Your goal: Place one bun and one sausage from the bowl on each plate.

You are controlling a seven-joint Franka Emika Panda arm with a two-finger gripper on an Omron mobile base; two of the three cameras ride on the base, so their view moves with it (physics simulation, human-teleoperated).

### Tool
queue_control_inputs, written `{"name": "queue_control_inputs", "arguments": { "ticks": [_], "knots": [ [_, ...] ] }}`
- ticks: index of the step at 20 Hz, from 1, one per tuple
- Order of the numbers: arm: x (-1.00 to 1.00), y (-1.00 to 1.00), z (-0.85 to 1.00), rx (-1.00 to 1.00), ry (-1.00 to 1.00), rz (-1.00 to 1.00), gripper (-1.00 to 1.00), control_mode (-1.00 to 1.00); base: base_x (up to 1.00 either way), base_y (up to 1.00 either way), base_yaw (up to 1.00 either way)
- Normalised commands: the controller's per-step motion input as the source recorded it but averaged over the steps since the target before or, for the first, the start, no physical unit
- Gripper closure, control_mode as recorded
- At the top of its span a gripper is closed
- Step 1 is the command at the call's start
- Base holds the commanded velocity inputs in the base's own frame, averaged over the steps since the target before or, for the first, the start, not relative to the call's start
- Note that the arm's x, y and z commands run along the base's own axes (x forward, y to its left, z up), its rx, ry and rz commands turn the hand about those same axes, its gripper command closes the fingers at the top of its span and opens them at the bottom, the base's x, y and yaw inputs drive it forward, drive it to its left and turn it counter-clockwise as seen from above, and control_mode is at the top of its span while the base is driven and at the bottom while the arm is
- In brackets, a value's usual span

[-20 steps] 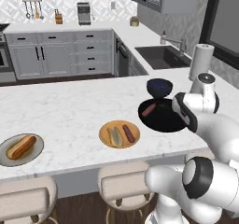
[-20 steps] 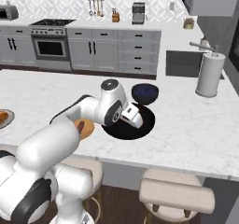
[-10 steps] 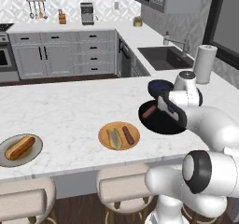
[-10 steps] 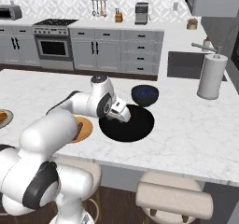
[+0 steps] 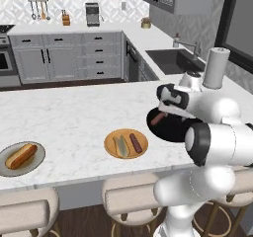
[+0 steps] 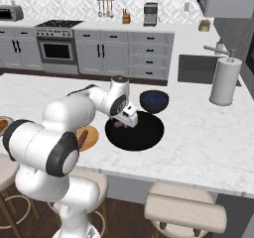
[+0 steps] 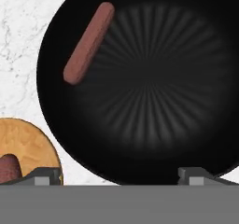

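Observation:
The black bowl (image 5: 173, 128) (image 6: 141, 135) (image 7: 154, 101) sits on the island counter with one dark red-brown sausage (image 5: 158, 118) (image 6: 118, 124) (image 7: 88, 42) lying near its left side. My gripper (image 5: 164, 110) (image 6: 128, 120) (image 7: 120, 176) hovers open over the bowl, above and beside the sausage, with nothing between its fingers. Left of the bowl, the orange plate (image 5: 112, 152) (image 6: 90, 139) (image 7: 23, 139) holds a pale bun (image 5: 121, 146) and a second sausage (image 5: 135, 142) (image 7: 8, 168). Far left, the grey-rimmed plate (image 5: 7, 169) carries an orange-tan bun (image 5: 21, 155).
A dark blue bowl (image 6: 154, 100) stands just behind the black bowl. A paper towel roll (image 5: 216, 67) (image 6: 223, 81) rises at the right, near the sink (image 5: 173, 59). Stools (image 5: 131, 196) line the counter's front edge. Bare marble stretches between the two plates.
My hand has swung left across the bowl and now hangs over its left part near the sausage. The jaws stayed open. Plates and food have not moved.

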Motion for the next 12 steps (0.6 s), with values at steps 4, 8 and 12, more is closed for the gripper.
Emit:
{"name": "queue_control_inputs", "arguments": {
  "ticks": [4, 8, 12],
  "knots": [
    [0.26, -0.18, -0.42, 0.25, 0.04, 0.0, -1.0, -1.0, 0.0, 0.0, 0.0],
    [0.38, 0.0, -0.07, 0.02, 0.01, 0.0, -1.0, -1.0, 0.0, 0.0, 0.0],
    [0.51, 0.06, -0.11, 0.0, -0.05, -0.03, -1.0, -1.0, 0.0, 0.0, 0.0]
  ]
}}
